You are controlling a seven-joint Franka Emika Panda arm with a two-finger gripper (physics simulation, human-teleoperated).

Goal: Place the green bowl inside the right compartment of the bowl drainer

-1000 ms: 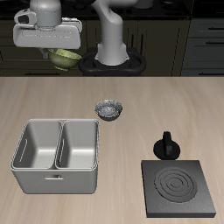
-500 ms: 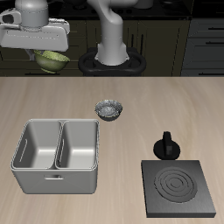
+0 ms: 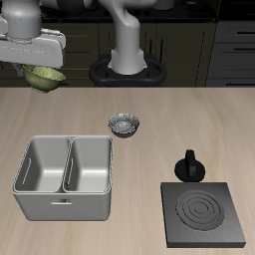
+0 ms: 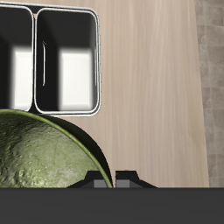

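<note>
Your gripper [image 3: 42,66] grips the green bowl [image 3: 45,76] | high, beyond the bowl drainer [image 3: 64,202] | right compartment [image 3: 42,165] empty

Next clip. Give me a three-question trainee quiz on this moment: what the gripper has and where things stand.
1. True or false: the green bowl already rests in the bowl drainer.
2. What does the gripper hold? A) the grey-blue bowl B) the green bowl C) nothing
3. Fill in: both drainer wells are ____.

Key: 1 false, it hangs in the air past the drainer's back rim. 2 B. 3 empty.
</note>
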